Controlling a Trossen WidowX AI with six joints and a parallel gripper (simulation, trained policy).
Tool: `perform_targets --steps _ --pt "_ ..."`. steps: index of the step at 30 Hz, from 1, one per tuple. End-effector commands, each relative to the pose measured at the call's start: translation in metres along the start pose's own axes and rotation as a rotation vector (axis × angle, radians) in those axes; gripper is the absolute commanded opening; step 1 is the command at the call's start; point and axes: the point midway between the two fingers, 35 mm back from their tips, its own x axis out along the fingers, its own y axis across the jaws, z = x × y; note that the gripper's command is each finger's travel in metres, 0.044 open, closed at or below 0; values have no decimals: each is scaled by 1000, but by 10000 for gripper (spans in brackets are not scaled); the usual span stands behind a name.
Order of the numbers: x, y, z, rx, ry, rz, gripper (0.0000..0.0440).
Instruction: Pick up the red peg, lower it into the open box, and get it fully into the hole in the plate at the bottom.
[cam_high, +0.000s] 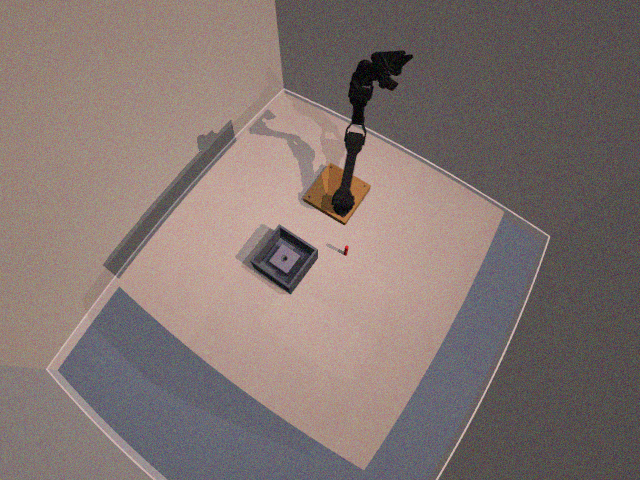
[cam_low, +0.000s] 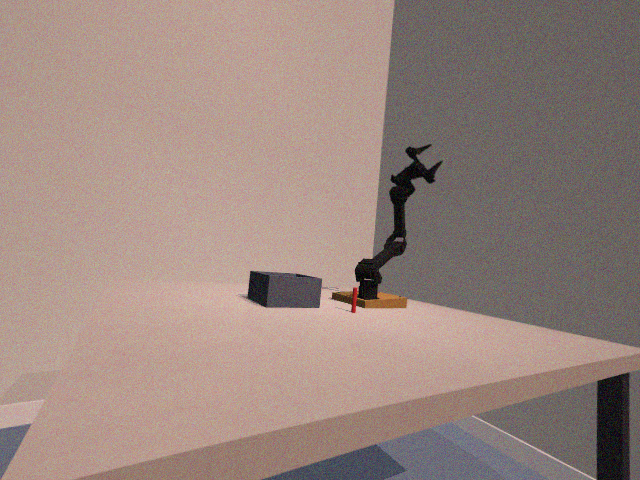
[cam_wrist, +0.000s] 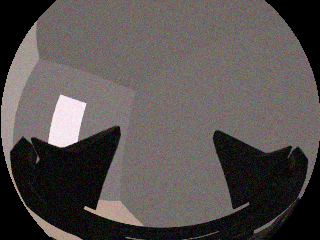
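The red peg (cam_high: 346, 250) (cam_low: 354, 300) stands upright on the table, between the box and the right side of the scene, near the arm's base. The dark grey open box (cam_high: 305, 272) (cam_low: 293, 290) stands to the left of the peg. In the top view a pale plate (cam_high: 277, 262) with a small dark hole at its middle lies at the bottom of the box. My gripper (cam_high: 404, 69) (cam_low: 435, 153) (cam_wrist: 168, 133) is wide open and empty. It is raised high above and behind the base, pointing away from the peg and box. The wrist view shows neither of them.
The arm stands on an orange-brown base board (cam_high: 315, 198) (cam_low: 385, 303), behind the peg. The box's walls rise around the plate. Tall walls stand behind the table (cam_high: 361, 330) (cam_low: 206, 372), whose front edge shows in the exterior view.
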Motion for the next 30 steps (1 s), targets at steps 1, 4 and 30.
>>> perform_targets --steps 1,4,30 --pt "0 26 9 141 13 62 440" --pt "0 41 15 235 26 103 440" --pt "-31 173 86 1009 244 505 440"
